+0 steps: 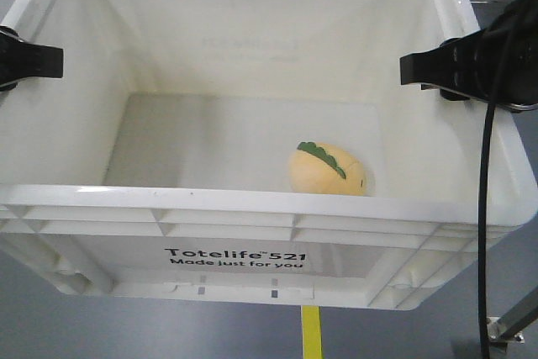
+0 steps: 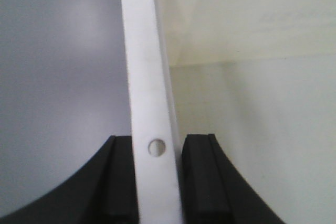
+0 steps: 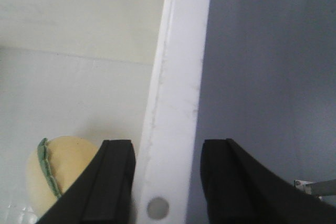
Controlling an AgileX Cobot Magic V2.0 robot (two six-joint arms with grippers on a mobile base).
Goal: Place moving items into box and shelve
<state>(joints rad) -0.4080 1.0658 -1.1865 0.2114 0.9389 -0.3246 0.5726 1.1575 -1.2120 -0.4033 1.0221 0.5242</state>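
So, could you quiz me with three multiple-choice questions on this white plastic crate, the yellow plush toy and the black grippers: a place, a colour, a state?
1. Where is the small rounded yellow-orange plush toy?
A) on the floor
B) on the bottom of the large white plastic crate
C) on the crate's rim

2. What colour is the toy's leaf strip?
A) red
B) green
C) blue

3. What is the left gripper doing?
A) hanging open
B) holding the toy
C) clamping the crate's rim

Answers: 1 B, it lies inside, near the front wall. 2 B, green scallops cross its top. 3 C, both black fingers press the rim.
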